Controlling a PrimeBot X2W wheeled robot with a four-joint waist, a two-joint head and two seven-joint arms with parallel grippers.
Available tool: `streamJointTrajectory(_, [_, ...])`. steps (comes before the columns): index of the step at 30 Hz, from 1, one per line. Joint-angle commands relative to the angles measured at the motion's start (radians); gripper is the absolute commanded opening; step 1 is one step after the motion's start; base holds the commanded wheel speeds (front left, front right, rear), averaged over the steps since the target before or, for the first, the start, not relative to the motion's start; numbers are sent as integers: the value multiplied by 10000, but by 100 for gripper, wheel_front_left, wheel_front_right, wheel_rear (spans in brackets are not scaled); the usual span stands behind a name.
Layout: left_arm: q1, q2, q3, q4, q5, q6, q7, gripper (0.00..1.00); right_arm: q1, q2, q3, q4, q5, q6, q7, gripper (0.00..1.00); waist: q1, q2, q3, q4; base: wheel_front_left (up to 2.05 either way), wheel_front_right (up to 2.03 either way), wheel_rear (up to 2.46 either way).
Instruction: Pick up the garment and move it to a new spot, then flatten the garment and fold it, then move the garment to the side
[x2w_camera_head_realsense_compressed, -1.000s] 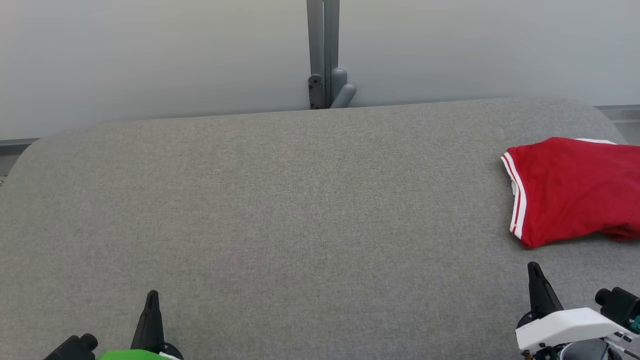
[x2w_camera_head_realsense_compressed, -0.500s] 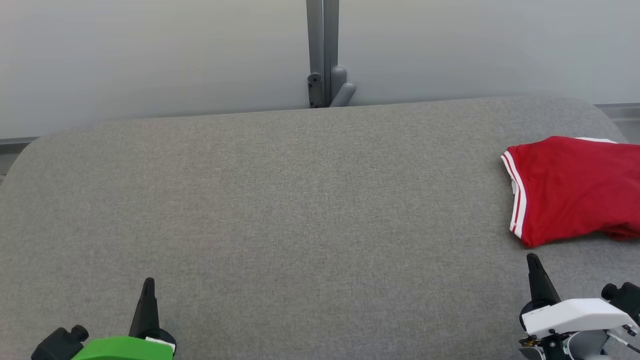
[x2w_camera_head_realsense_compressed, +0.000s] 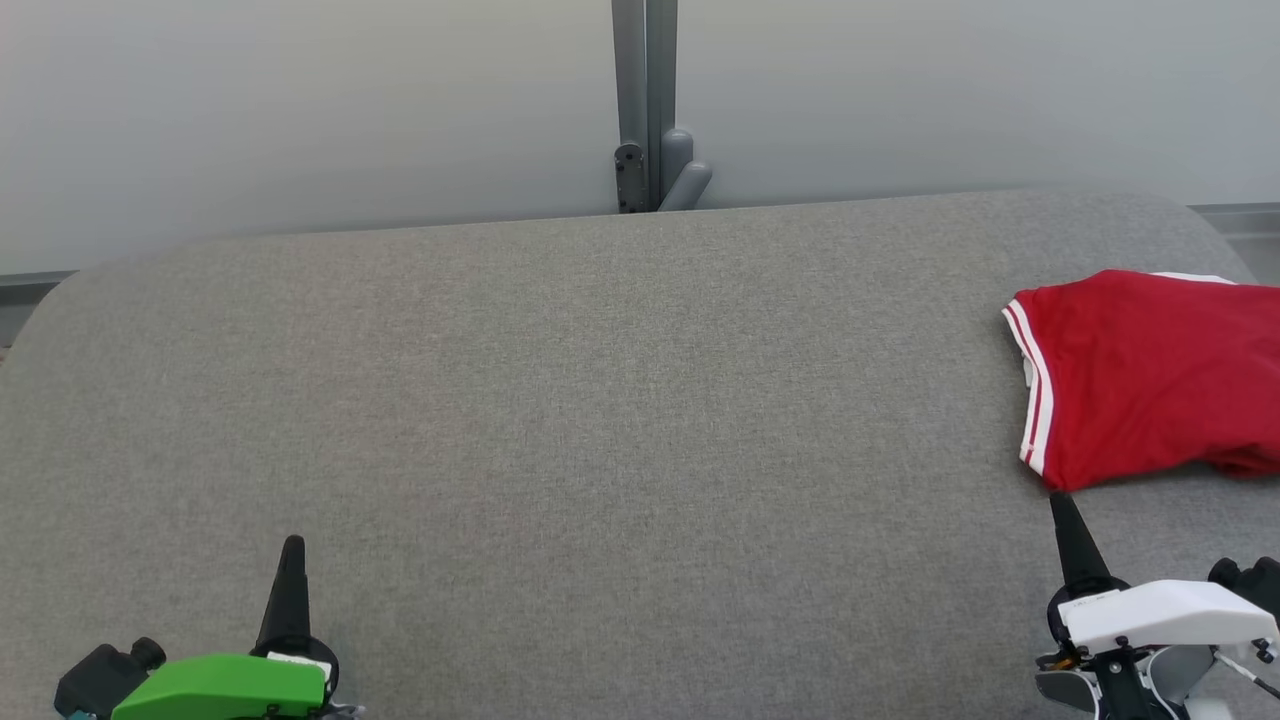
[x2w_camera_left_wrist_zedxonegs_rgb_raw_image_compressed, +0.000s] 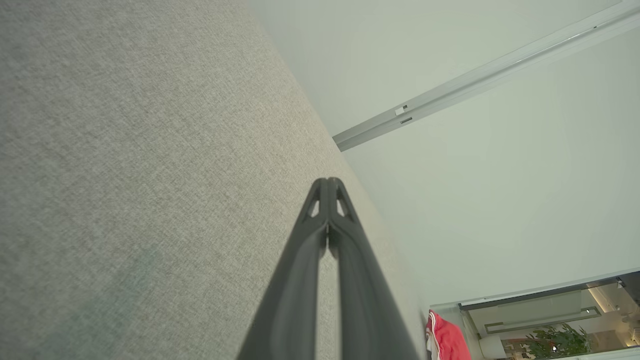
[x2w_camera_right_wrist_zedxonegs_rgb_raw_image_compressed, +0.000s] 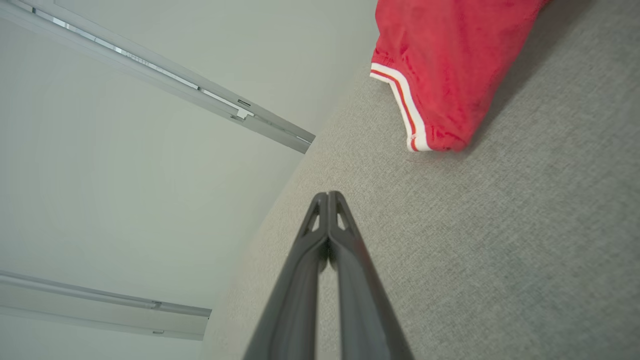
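Garment (x2w_camera_head_realsense_compressed: 1150, 380): red cloth with a white-and-red striped hem, lying at the far right of the grey fabric-covered table (x2w_camera_head_realsense_compressed: 600, 400); its right part is cut off by the edge of the head view. Other items, left to right across the head view. Left gripper (x2w_camera_head_realsense_compressed: 291, 560): lower left, green housing behind it, two dark fingers pressed together to a single point with nothing between them, over bare grey fabric and well apart from the garment; it is not touching the table. Grey metal post (x2w_camera_head_realsense_compressed: 645, 100): upright behind the table's far edge at centre, against a pale wall (x2w_camera_head_realsense_compressed: 300, 100). Right gripper (x2w_camera_head_realsense_compressed: 1062, 520): lower right, white housing behind it, fingers likewise pressed together and holding nothing. Its tip points toward the garment's near left corner, close to the striped hem. The right wrist view shows a strip of bare table between tip and cloth.
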Motion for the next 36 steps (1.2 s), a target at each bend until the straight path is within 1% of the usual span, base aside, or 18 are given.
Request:
streamJointTrajectory(1, [-282,95,75,-106,-322,-16,53,0,-186,-59,-38,-119,305,-4,69,0,0,58,4,-1,0,0,0])
streamJointTrajectory(10, [-459,97,135,-123,-1123,-18,290,0,-317,-67,-54,-133,1302,-2,306,0,0,66,27,-5,0,0,0])
streamJointTrajectory(36, [-865,93,325,-165,-3107,-25,838,0,-598,-89,-92,-150,3710,-3,882,0,0,88,91,-17,0,0,0])
